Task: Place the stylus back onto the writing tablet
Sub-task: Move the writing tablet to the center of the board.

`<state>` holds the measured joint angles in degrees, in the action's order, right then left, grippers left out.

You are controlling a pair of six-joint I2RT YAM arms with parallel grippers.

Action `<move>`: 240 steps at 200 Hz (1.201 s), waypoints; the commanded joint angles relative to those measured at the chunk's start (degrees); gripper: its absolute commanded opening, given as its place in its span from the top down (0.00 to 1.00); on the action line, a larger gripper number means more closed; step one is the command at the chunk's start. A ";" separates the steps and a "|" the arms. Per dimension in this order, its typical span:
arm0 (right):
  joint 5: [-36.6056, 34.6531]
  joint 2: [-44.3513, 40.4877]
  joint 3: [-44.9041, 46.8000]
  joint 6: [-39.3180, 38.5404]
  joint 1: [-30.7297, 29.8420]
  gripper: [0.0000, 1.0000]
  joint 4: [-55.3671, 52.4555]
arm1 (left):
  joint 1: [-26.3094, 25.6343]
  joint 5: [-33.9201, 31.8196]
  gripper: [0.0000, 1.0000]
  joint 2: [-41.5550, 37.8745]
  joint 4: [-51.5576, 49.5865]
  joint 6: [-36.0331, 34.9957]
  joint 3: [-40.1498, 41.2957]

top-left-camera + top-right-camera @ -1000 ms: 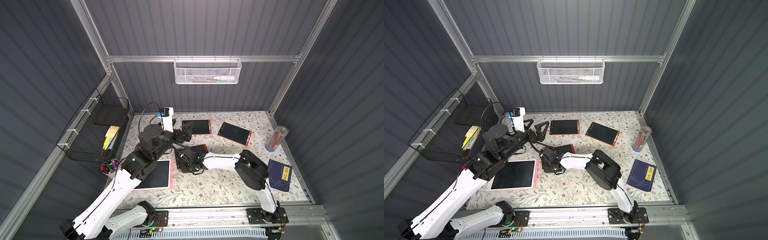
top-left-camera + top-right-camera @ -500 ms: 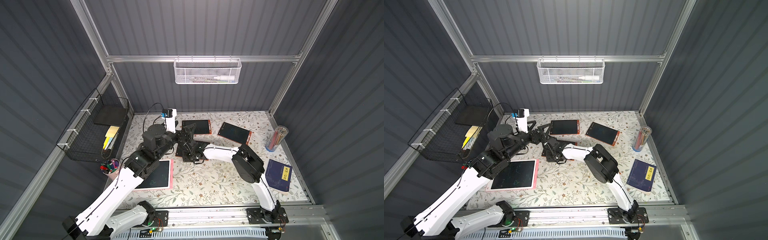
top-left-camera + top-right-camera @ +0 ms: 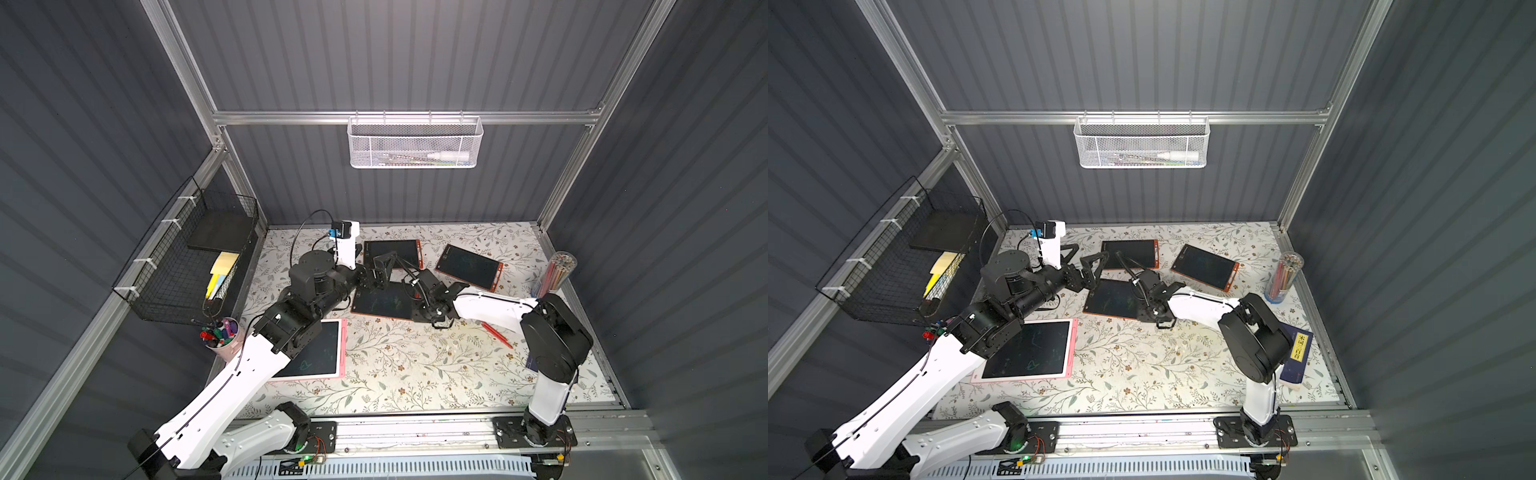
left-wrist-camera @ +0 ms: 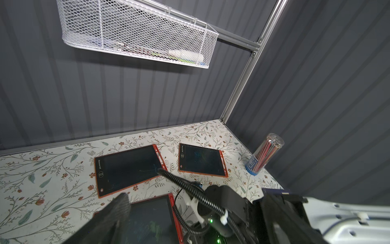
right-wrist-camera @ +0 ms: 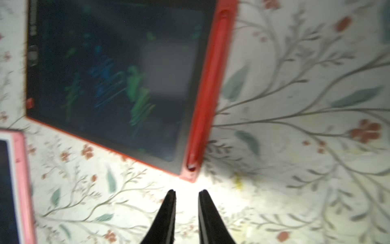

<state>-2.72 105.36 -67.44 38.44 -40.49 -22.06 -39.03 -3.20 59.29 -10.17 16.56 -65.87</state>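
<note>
My right wrist camera is showing the stylus [image 5: 207, 84] sitting along the tablet's [image 5: 105, 74] 3-o'clock edge, with the right hand [image 5: 187, 191] barely parted and empty. A top view is hiding that but showing the left hand [image 3: 1093, 250] spread.

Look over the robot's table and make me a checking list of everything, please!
Surface: flowery cloth, flat.
Job's things: stylus lies in the side slot of the middle tablet.
Clutter: back tablet, far-right tablet, pink tablet, pencil tube, marker cup, blue book, and a loose red stick, maybe another stylus.
Grippers: left gripper wide open and empty; right gripper a little open and empty, just off the middle tablet's corner.
Cables: black loop at the left wrist; ribbed hose on the right wrist.
Surroundings: white basket on the back rail, black basket on the side wall.
</note>
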 commanded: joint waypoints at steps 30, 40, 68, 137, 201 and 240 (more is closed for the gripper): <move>-3.00 3.58 -1.89 -4.89 4.01 0.79 -2.24 | 0.00 1.44 0.01 0.60 2.18 -1.57 0.65; -2.92 4.67 -2.90 -5.45 4.29 0.79 -2.30 | 0.00 1.46 0.01 0.58 2.31 -1.61 0.83; -2.72 8.04 -6.38 -5.88 4.50 0.79 -2.72 | 0.00 1.53 0.01 0.77 2.78 -1.61 1.00; 1.87 15.88 -16.37 -6.80 3.95 0.80 -1.96 | 0.01 1.27 0.01 1.53 2.92 -1.26 0.63; 5.72 23.99 -28.09 -6.76 1.02 0.79 -2.43 | 0.00 1.19 0.01 1.86 2.88 -0.91 0.70; 10.81 29.04 -34.68 -3.82 -2.05 0.79 -0.90 | 0.00 0.57 0.01 1.91 2.79 -0.47 0.65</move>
<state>3.07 130.69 -98.78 32.49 -40.27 -22.98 -39.03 -2.35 61.06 -7.70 16.12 -65.45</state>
